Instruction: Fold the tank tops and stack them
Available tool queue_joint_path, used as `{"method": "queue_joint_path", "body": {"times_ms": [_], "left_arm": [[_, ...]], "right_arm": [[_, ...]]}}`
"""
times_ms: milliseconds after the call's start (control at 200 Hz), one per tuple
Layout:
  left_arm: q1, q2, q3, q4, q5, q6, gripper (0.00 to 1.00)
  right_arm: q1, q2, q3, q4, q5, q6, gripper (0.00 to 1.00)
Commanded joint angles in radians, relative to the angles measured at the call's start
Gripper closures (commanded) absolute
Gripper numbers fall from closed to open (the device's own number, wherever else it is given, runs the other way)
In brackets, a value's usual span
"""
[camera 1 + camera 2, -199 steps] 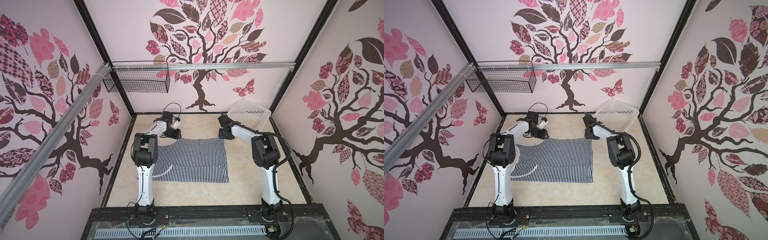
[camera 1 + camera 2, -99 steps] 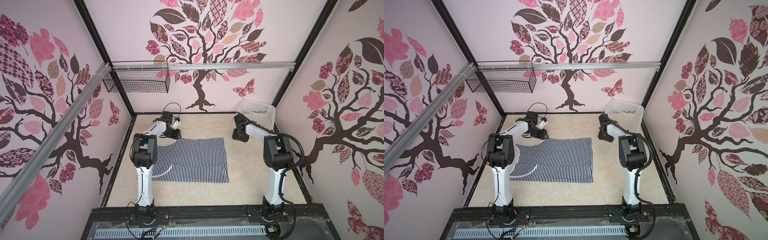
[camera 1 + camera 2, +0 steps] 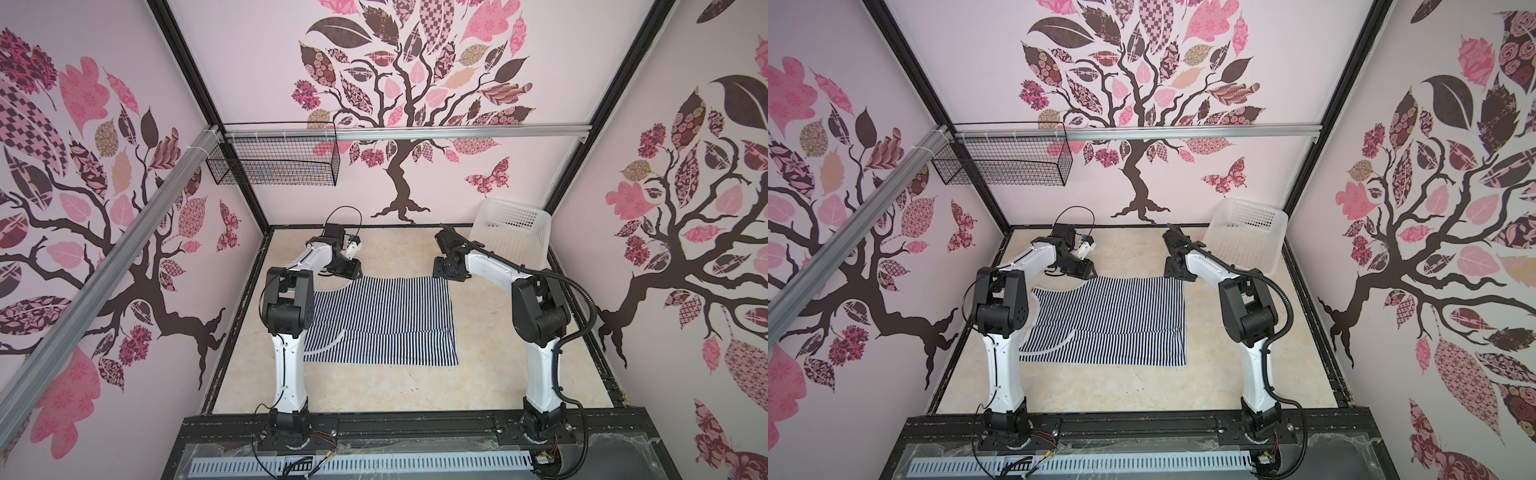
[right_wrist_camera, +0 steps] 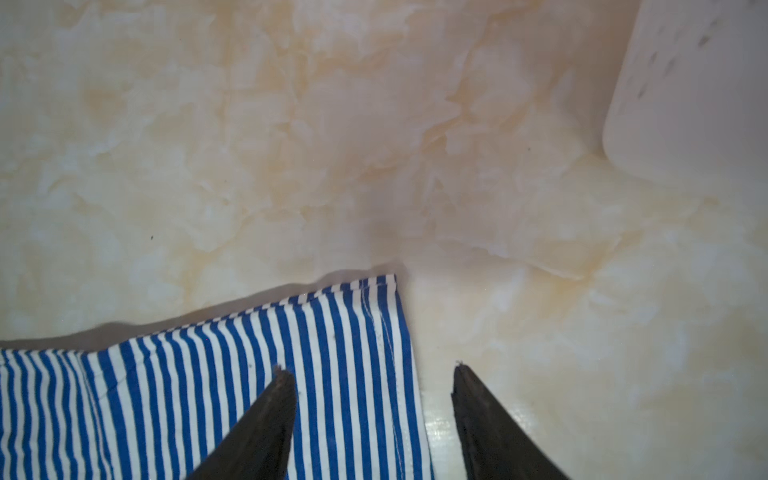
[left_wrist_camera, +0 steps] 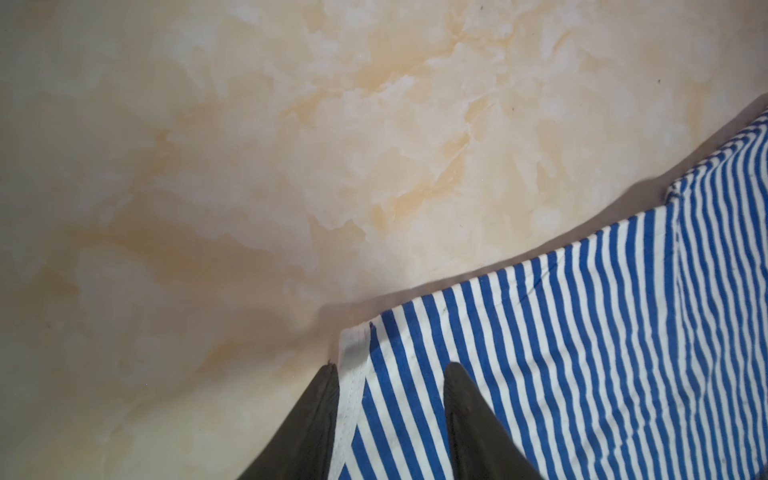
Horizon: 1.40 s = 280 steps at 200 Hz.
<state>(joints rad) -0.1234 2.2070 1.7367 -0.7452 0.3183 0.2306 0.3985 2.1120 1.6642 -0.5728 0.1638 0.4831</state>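
Note:
One navy-and-white striped tank top [image 3: 382,320] [image 3: 1113,320] lies flat on the marble-look table, its near part doubled over in a fold. My left gripper [image 3: 352,273] [image 3: 1087,274] is low over the far left corner. In the left wrist view its jaws [image 5: 390,368] stand apart, straddling the white-trimmed edge of the tank top [image 5: 582,353]. My right gripper [image 3: 441,272] [image 3: 1172,272] is at the far right corner. It is open [image 4: 371,368], one finger over the stripes [image 4: 208,395], the other over bare table.
A white perforated basket [image 3: 511,224] [image 3: 1246,232] [image 4: 685,83] leans in the far right corner, just behind the right arm. A black wire basket [image 3: 274,166] hangs from the rail high at the back left. Walls enclose the table on three sides.
The right arm swung right, away from the tank top's corner, then came back to it with its jaws wider. The left arm and the tank top have not moved.

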Motion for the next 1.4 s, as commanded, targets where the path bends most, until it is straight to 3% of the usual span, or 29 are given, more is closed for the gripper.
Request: {"method": "queue_joint_path", "body": {"times_ms": [0, 290, 645, 1051, 1201, 1396], "left_arm": [[-0.004, -0.030, -0.013, 0.000, -0.001, 0.016, 0.55], [-0.004, -0.049, -0.022, 0.001, -0.005, 0.010, 0.54], [-0.002, -0.053, -0.022, 0.007, -0.008, 0.002, 0.55], [-0.002, -0.038, -0.002, 0.022, -0.034, -0.016, 0.55], [-0.002, -0.023, 0.016, 0.030, -0.060, -0.009, 0.54], [-0.003, 0.013, 0.071, -0.009, -0.064, 0.002, 0.54]], "right_arm": [[-0.009, 0.064, 0.074, -0.049, 0.014, 0.006, 0.37], [-0.026, 0.163, 0.169, -0.090, -0.006, -0.005, 0.47], [-0.026, 0.150, 0.095, -0.056, -0.036, -0.006, 0.57], [-0.028, 0.149, 0.137, -0.068, -0.039, -0.027, 0.80], [-0.028, 0.146, 0.147, -0.065, -0.061, -0.051, 0.93], [-0.027, 0.112, 0.110, -0.040, -0.089, -0.055, 1.00]]}}
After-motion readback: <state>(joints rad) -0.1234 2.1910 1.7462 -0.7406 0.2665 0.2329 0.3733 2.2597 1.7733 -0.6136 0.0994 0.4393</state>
